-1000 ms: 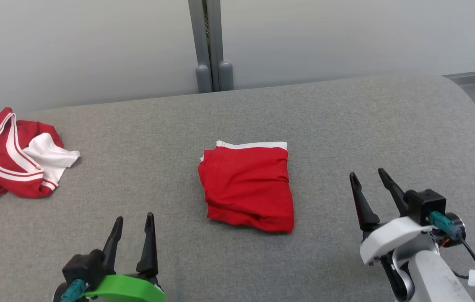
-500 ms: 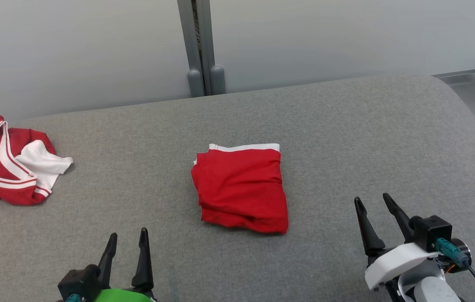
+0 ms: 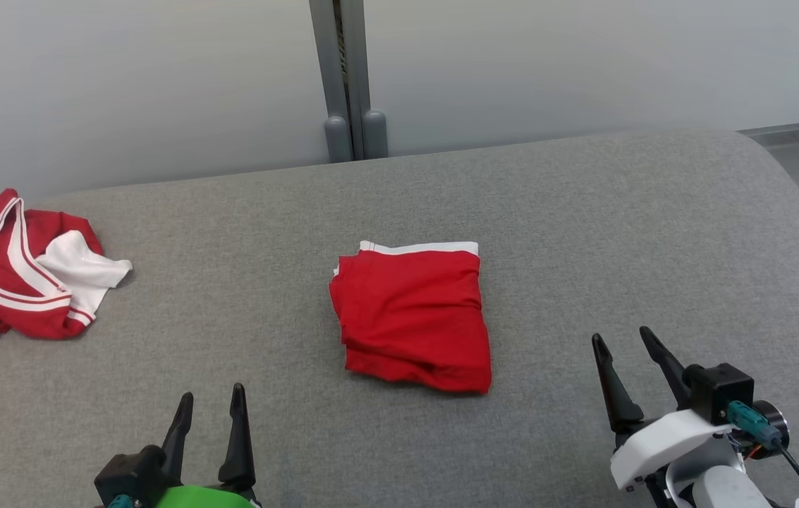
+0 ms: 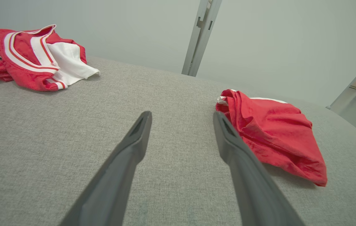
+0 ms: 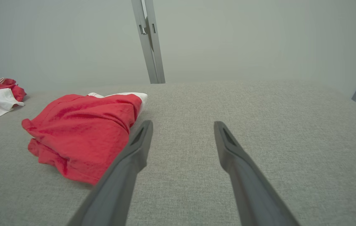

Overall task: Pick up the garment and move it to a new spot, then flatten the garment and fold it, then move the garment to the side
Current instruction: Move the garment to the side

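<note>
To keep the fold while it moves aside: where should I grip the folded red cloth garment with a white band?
Probably its near corners: the folded red cloth garment lies flat, layers stacked along its near and left edges. Bring the open left gripper and right gripper in low from the robot's side, pinching all layers.

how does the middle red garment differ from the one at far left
The folded garment is a neat stack; the crumpled garment is a loose heap. The folded one is nearly all red with a white edge; the crumpled one shows white stripes and a white patch. Both lie on the grey surface.
</note>
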`<state>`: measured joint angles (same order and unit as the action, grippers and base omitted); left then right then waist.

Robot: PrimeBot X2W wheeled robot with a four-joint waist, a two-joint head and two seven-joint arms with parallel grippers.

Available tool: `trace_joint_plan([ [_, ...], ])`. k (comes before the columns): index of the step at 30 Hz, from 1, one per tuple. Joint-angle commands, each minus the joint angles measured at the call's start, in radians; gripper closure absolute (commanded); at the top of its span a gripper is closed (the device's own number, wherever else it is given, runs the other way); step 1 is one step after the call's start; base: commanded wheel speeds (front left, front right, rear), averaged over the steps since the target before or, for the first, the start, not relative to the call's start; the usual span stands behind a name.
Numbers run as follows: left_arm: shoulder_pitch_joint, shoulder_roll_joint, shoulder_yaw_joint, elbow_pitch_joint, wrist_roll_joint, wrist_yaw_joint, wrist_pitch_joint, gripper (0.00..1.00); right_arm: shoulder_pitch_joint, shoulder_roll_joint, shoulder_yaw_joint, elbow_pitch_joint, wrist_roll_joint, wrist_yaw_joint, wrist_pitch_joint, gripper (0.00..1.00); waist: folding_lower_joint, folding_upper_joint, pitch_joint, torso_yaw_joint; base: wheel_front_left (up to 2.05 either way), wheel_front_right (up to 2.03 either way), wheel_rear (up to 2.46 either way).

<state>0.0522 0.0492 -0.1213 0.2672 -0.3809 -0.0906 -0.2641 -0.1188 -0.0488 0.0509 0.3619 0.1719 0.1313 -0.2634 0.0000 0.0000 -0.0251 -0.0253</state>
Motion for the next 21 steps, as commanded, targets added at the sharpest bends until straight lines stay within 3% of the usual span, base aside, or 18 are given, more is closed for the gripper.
trace_joint_plan([
  [1,0.002,0.002,0.001,-0.001,-0.005,0.003,0.0,0.0,-0.016,-0.003,0.004,0.009,-0.007,-0.001,-0.002,0.0,0.0,0.0,0.003,0.005,0.0,0.0,0.0],
  [7,-0.015,0.002,-0.009,-0.005,-0.005,0.001,0.0,0.0,-0.141,-0.004,0.028,0.077,-0.042,-0.001,0.016,0.0,0.0,0.0,0.019,0.031,0.0,0.0,0.0],
  [21,-0.06,0.002,-0.047,-0.009,-0.022,0.007,0.0,0.0,-0.446,-0.004,0.097,0.385,-0.001,-0.001,0.243,0.0,0.0,0.0,0.108,0.198,0.0,0.0,0.0],
])
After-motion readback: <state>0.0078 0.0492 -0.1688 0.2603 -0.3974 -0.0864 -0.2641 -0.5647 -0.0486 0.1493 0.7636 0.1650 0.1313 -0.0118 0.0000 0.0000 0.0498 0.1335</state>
